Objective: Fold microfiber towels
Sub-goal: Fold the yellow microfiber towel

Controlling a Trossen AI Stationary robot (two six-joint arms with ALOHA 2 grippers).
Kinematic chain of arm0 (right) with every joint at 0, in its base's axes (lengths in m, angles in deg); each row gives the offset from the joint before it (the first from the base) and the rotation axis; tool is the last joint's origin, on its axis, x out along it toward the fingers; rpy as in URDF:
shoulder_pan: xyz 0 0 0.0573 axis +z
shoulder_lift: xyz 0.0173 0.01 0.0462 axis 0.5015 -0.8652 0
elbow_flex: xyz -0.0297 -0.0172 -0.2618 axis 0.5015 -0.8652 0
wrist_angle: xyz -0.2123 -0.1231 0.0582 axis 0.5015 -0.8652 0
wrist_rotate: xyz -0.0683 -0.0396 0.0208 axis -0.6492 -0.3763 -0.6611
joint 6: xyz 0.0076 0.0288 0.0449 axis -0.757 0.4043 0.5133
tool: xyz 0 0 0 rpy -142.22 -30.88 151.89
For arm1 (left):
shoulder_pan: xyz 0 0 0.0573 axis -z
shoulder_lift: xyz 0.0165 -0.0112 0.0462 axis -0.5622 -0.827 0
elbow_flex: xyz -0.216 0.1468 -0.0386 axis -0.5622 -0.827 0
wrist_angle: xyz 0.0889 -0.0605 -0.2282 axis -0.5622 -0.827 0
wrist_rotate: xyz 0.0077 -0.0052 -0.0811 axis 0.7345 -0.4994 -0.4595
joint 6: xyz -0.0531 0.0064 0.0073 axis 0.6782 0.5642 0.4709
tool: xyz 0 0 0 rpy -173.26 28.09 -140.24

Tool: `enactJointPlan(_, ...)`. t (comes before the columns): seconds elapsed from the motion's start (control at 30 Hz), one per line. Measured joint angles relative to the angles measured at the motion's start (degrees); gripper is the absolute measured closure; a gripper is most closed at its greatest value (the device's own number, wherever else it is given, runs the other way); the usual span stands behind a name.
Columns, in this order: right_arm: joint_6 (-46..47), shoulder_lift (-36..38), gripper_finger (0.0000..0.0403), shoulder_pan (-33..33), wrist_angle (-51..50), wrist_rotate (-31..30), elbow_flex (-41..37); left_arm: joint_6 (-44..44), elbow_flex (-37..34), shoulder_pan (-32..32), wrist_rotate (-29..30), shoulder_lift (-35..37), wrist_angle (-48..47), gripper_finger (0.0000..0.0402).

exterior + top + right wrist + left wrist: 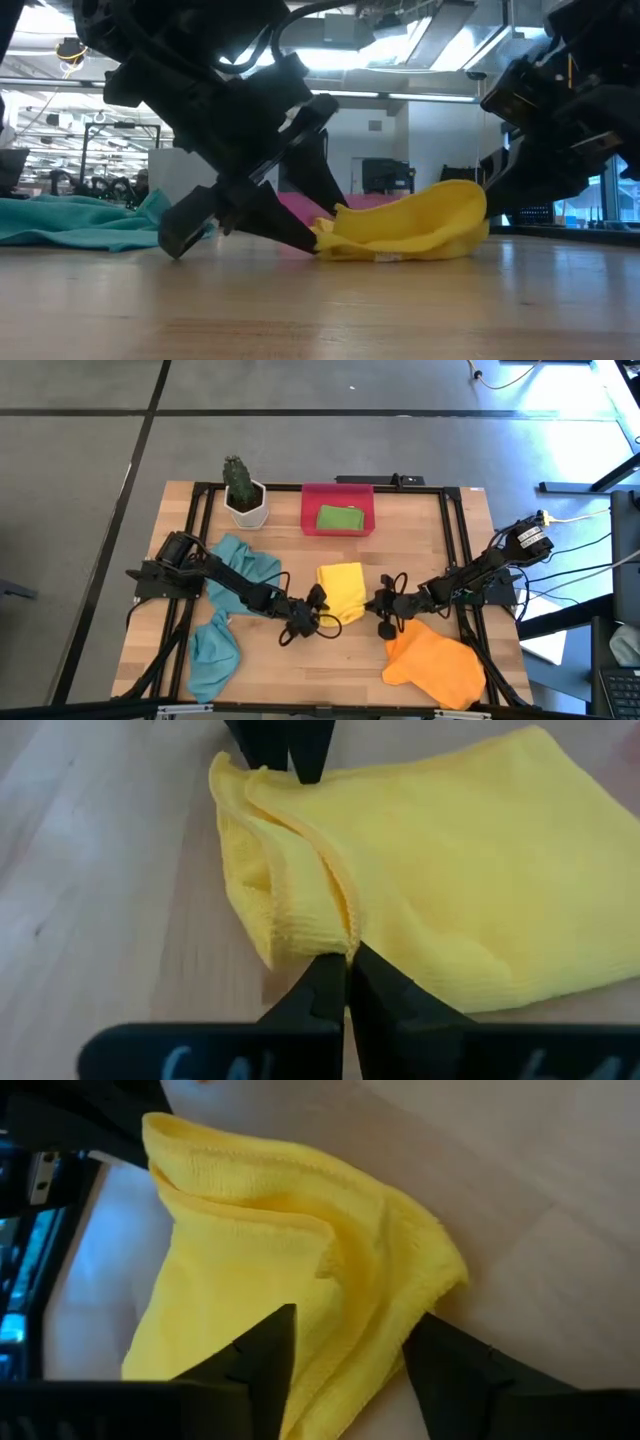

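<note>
Wooden table (330, 650), centre of the high view: yellow towel (343, 588), partly folded. Left gripper (322, 600) spread around its left edge; right gripper (377, 600) clenched on its right edge.

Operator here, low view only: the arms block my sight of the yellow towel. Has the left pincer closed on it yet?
Observer: No. The left pincer is open, its fingers straddling a corner of the yellow towel.
Operator: And the right pincer?
Observer: The right pincer is shut, tips at the towel's folded hem; whether cloth is caught, I cannot tell.
Operator: Anything folded already?
Observer: A green towel lies folded in the red tray at the far edge of the table.
</note>
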Motion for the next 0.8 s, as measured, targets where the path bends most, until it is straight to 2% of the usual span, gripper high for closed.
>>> enactJointPlan(0.2, 0.0, 0.0, 0.0394, 0.0, 0.0, 0.5, 0.0, 1.7, -0.1, -0.4, -1.2, 0.0, -0.2, 0.0292)
enactJointPlan(0.47, -2.2, 0.0, 0.0385, 0.0, 0.0, 4.6, 0.0, 3.8, -0.1, -0.4, -1.1, 0.0, -0.2, 0.0393)
enactJointPlan(0.63, -7.8, 0.0, 0.0339, 1.1, -0.4, 5.1, 0.0, 8.4, -0.1, -1.2, -1.2, 0.0, -0.2, 0.0400)
enactJointPlan(0.8, -10.9, 0.0, 0.0265, 3.5, -1.2, 5.2, 0.0, 11.3, -0.2, -2.1, -1.3, 0.0, -0.3, 0.0401)
